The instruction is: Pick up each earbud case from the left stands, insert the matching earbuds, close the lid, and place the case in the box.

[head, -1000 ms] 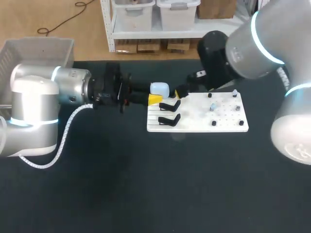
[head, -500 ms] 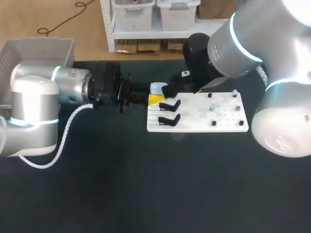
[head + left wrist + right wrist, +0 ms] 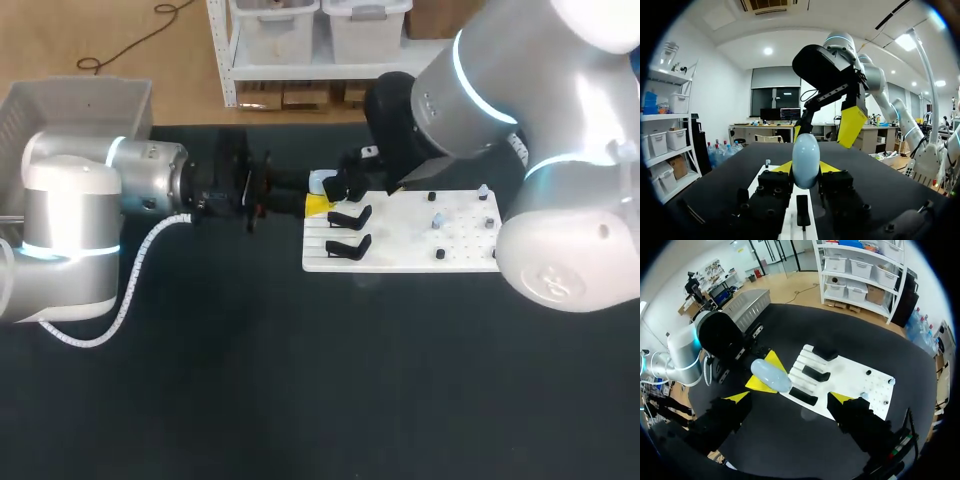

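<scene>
Here the left gripper [image 3: 806, 169] clamps the pale case [image 3: 805, 156] between its fingers, over the board's [image 3: 462, 242] left edge, toward the tabletop's [image 3: 250, 380] far edge. The right gripper [image 3: 789, 397] hangs just above it, fingers spread wide.

Pale-blue earbud case [image 3: 805, 160] — closed, in left hand [image 3: 805, 168].

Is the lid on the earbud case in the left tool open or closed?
Closed. The earbud case, gripped in the left tool, shows as one smooth pale oval with no lid raised.
</scene>
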Controlling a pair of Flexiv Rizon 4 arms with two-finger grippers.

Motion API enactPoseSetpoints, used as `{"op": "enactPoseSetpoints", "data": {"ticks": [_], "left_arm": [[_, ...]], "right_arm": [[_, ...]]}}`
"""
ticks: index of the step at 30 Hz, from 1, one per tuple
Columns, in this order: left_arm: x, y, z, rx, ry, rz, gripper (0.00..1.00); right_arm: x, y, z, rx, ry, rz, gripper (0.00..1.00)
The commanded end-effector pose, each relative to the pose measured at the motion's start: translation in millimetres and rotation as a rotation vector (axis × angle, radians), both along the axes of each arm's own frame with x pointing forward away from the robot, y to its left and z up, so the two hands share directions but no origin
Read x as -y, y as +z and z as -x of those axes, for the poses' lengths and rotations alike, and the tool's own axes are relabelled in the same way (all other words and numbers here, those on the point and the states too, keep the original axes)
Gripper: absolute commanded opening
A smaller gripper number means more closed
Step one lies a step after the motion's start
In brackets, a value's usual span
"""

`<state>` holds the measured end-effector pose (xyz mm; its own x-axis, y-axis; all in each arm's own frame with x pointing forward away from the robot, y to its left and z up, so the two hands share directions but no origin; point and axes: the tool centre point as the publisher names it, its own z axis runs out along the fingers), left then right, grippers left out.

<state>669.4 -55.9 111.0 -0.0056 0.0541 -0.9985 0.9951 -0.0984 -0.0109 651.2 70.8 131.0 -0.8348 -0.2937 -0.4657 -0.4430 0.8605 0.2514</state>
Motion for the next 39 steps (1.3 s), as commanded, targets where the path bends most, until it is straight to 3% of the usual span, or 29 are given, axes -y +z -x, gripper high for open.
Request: {"op": "enactPoseSetpoints", "data": {"ticks": [1, 27, 39], "left_arm": [[0, -0.9, -0.3, 0.002, -0.001, 0.002, 0.0], [0, -0.9, -0.3, 0.002, -0.001, 0.002, 0.0], [0, -0.9, -0.3, 0.002, -0.001, 0.002, 0.0]], "right_arm": [[-3, -3, -7.1, -0.008, -0.003, 0.002, 1.0], [-1, -5, -17.7, -0.015, -0.023, 0.026, 1.0], [3, 9, -23.5, 0.039, -0.048, 0.017, 1.0]]}}
